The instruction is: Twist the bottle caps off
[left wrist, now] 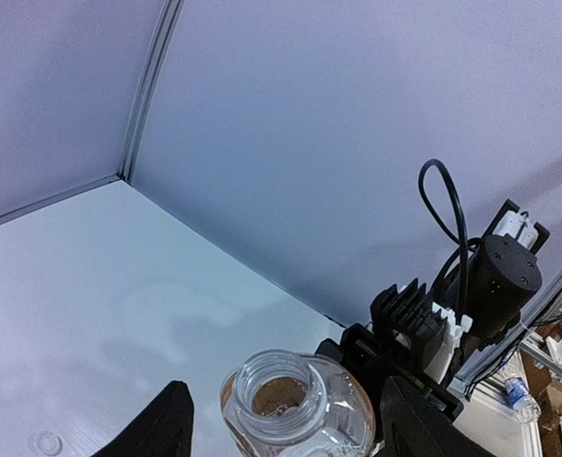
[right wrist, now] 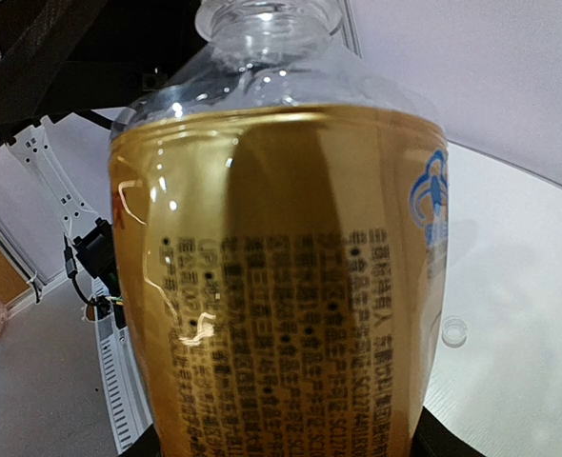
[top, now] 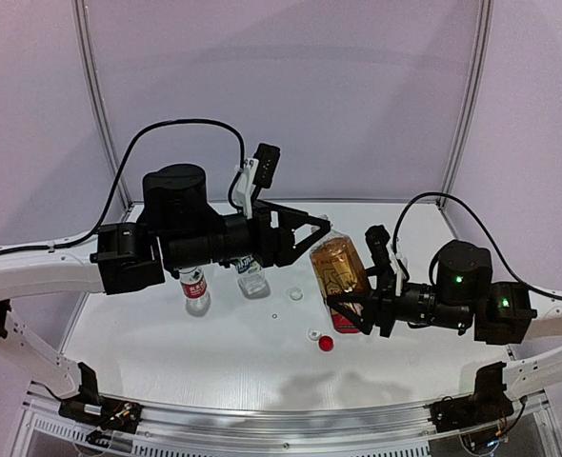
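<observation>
Bottle with an amber label (top: 338, 268), uncapped, sits clamped in the right gripper (top: 348, 312); the left gripper (top: 317, 235) spreads its fingers astride the open neck.

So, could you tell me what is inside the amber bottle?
No liquid shows in the amber bottle, whose label reaches up to its clear shoulder; its mouth is open, with no cap. The right gripper hides the bottom.
</observation>
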